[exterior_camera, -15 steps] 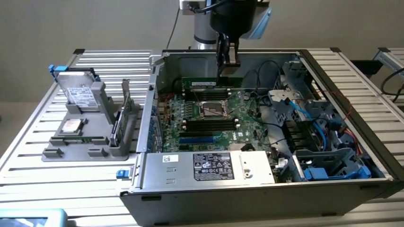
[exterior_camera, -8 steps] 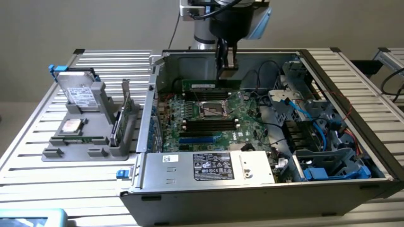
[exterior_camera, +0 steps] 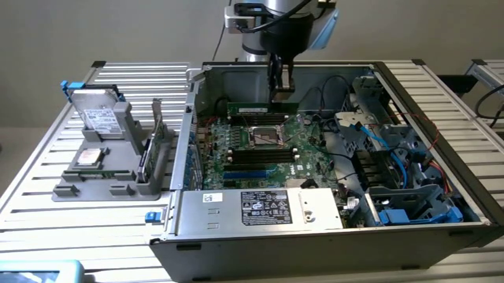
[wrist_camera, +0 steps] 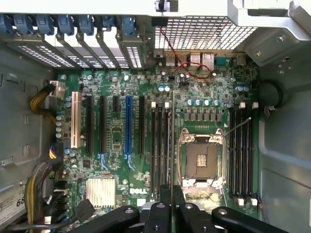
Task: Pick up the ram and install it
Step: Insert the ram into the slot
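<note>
Atop a slatted table [exterior_camera: 87,233] sits the case [exterior_camera: 315,250] — ram [exterior_camera: 254,108] gripped inside.

We saw a plain beige wall [exterior_camera: 94,29] behind a table [exterior_camera: 47,194] of ribbed silver slats. A second table [exterior_camera: 490,69], also slatted, stood just beside it at the exterior view's right. Soft, even light fell everywhere.

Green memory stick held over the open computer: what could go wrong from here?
The gripper pinches the long thin green ram stick off-centre, so it might tilt when pressed. It hangs above the narrow black memory slots; a slight misalignment could jam its edge. The open silver processor socket lies right next to them and might get struck.
</note>
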{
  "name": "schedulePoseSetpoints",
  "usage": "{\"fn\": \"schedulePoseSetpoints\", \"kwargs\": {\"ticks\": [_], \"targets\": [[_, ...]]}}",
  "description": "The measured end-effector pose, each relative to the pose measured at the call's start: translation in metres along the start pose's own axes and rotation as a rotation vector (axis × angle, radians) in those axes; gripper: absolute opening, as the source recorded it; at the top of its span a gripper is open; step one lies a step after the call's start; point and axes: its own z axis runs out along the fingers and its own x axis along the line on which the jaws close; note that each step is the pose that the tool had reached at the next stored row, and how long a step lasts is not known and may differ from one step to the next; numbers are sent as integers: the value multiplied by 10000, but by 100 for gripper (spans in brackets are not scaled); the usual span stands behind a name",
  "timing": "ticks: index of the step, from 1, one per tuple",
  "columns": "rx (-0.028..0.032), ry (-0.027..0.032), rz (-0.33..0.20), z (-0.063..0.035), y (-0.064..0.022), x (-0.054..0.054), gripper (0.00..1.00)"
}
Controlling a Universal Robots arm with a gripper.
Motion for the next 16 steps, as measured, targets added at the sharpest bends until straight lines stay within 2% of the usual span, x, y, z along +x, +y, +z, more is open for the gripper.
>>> {"fn": "schedulePoseSetpoints", "kwargs": {"ticks": [1, 2, 5, 6, 9, 16], "targets": [[3, 37, 1, 9, 0, -13, 14], [10, 98, 2, 15, 0, -25, 14], [56, 307, 5, 29, 0, -64, 14], [65, 336, 6, 38, 0, -77, 14], [87, 337, 5, 86, -1, -80, 14], [91, 339, 7, 199, -9, -79, 14]]}}
